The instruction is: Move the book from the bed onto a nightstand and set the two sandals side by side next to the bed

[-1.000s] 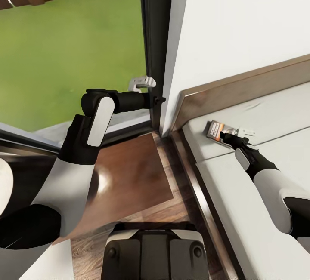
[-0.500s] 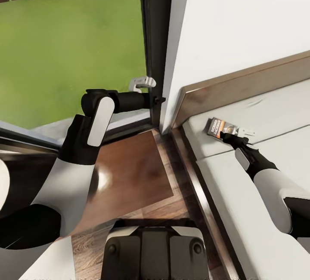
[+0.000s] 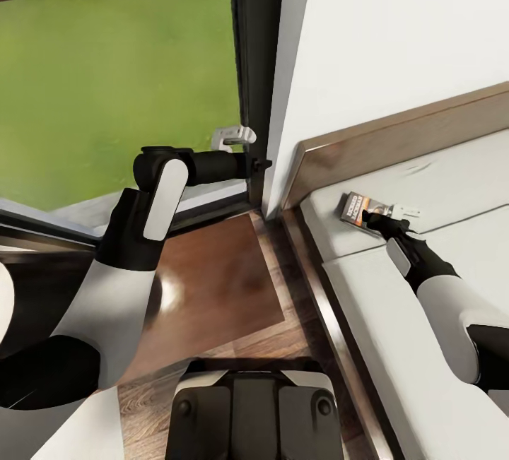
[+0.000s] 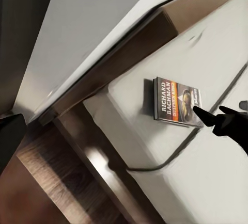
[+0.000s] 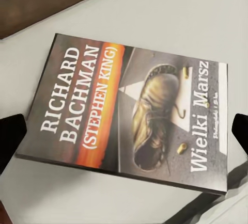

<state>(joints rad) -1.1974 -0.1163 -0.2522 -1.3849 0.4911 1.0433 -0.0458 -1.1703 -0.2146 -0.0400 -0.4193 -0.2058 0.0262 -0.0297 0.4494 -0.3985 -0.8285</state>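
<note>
The book (image 3: 353, 206), dark-covered with an orange band and white lettering, lies flat on the bed's off-white mattress (image 3: 438, 184) near the headboard (image 3: 367, 145). My right gripper (image 3: 368, 217) is low over the book's near end and open. In the right wrist view one black fingertip (image 5: 11, 135) stands off each side of the book (image 5: 134, 113). The left wrist view looks down on the book (image 4: 174, 101) with the right gripper (image 4: 206, 116) at its edge. My left gripper (image 3: 233, 136) is held up by the window frame, open and empty. The nightstand (image 3: 212, 283) stands left of the bed.
A tall dark window frame (image 3: 256, 71) with grass behind it rises beyond the nightstand. A white wall (image 3: 396, 36) backs the headboard. A narrow strip of wood floor (image 3: 297, 319) runs between nightstand and bed frame. My base (image 3: 254, 410) sits at the bottom.
The right gripper has crept forward over the book's near end. The view has shifted slightly; the left arm has not moved.
</note>
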